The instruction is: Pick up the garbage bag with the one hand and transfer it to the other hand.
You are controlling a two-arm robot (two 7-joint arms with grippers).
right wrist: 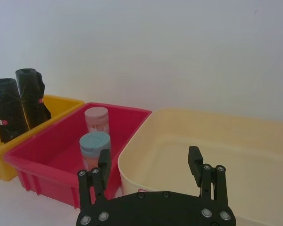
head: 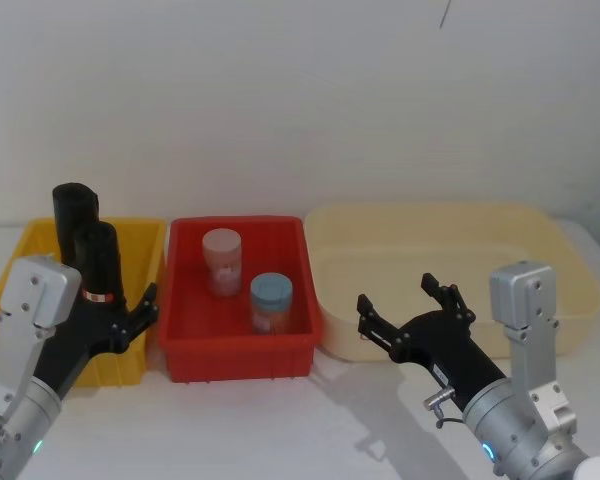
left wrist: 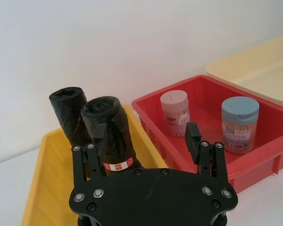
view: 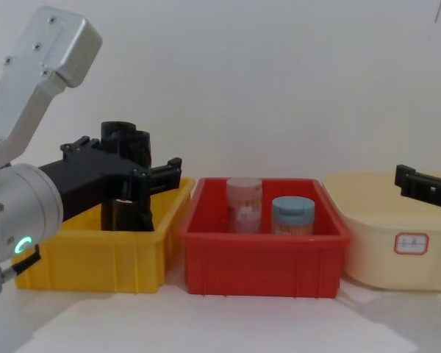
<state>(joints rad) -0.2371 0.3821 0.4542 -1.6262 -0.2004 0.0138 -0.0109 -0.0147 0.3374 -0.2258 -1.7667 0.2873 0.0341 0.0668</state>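
While the cream tub [head: 570, 295] has the right end effector [head: 397, 292] hovering wide open at its near edge, room all round, over at the yellow bin [view: 95, 257] the left end effector [left wrist: 146, 134], also released, is in front of the upright garbage bag [left wrist: 115, 127].

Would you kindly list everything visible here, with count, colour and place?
garbage bag: 1, black with white-and-red label band, upright in the yellow bin
second roll: 1, black, yellow bin, behind the garbage bag
yellow bin: 1, yellow, table's left
red bin: 1, red, middle
pink-lidded jar: 1, red bin, rear
blue-lidded jar: 1, red bin, front
tub: 1, cream, right
table: 1, white
left gripper: black, open, at the garbage bag
right gripper: black, open, before the tub
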